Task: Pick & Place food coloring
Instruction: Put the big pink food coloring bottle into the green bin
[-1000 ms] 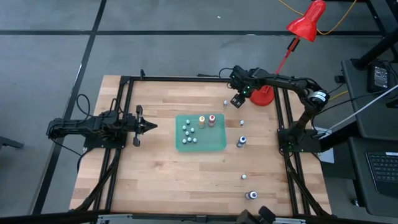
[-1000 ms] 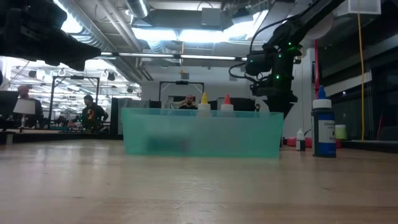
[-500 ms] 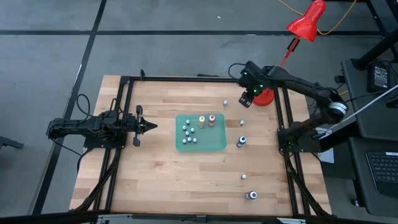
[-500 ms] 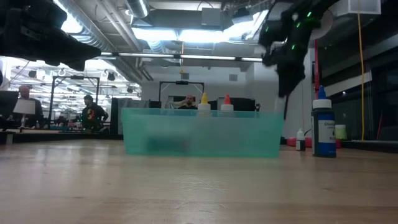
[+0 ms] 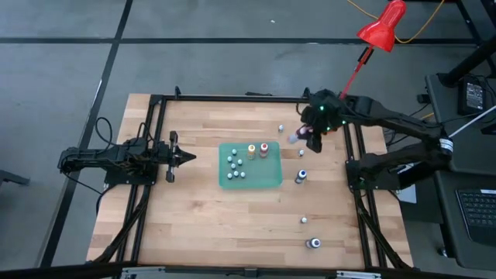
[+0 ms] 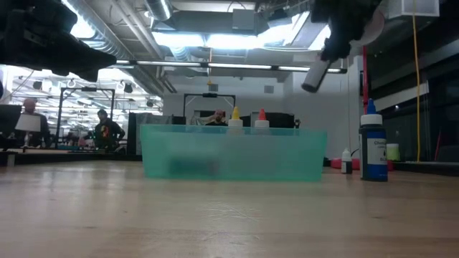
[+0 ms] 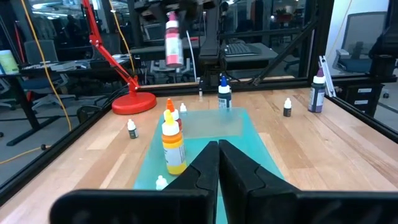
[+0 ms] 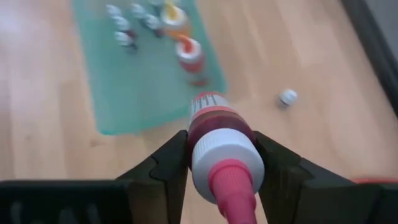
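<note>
Food coloring bottles are spread over the wooden tabletop and inside a shallow green tray near its middle. One pink-red bottle is off the tabletop, clamped between the jaws of the right gripper, which hangs in the air over the far right part of the tabletop, between the tray and the base of the red desk lamp; the low view shows the bottle tilted, well above the tray's rim. In the tray stand a yellow-orange bottle and a red one side by side, with a cluster of small white-capped bottles next to them. Outside the tray, a blue-capped dark bottle stands upright just beside its right edge, a tiny bottle sits on the far side near the held one, and two more lie toward the near right corner. The left gripper rests at the left side of the tabletop, well apart from the tray, its jaws pressed together with nothing between them.
</note>
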Tool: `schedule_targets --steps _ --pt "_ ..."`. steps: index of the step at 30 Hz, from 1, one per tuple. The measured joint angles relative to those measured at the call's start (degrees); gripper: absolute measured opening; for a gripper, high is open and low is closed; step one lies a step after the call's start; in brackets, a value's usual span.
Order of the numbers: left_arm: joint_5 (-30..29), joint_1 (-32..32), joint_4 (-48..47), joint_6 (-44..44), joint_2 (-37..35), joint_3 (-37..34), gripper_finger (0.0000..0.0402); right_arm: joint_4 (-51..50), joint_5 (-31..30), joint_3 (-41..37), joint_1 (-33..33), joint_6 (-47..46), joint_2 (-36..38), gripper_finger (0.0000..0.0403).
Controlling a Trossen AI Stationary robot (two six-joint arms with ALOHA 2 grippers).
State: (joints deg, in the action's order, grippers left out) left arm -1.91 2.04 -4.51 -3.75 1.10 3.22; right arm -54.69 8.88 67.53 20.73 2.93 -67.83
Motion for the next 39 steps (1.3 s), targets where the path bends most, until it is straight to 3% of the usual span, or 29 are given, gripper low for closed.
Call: schedule_targets --steps 5,12,28,39 --pt "0.0 0.0 0.0 0.0 0.0 0.0 0.0004 6.3 -0.1 0.0 -7.4 -2.7 -0.8 0.0153" --pt "0.0 0.0 0.0 0.0 0.0 0.0 0.0007 11.0 -1.6 0.0 -12.9 -3.4 -6.2 0.0155" --pt "0.0 0.0 0.0 0.0 0.0 0.0 0.0009 13.3 -5.0 0.0 -14.3 -10.3 -24.6 0.0158" --pt "0.0 0.0 0.0 0.0 0.0 0.0 0.0007 14.7 -9.1 0.0 -14.0 -10.6 -29.8 0.0158"
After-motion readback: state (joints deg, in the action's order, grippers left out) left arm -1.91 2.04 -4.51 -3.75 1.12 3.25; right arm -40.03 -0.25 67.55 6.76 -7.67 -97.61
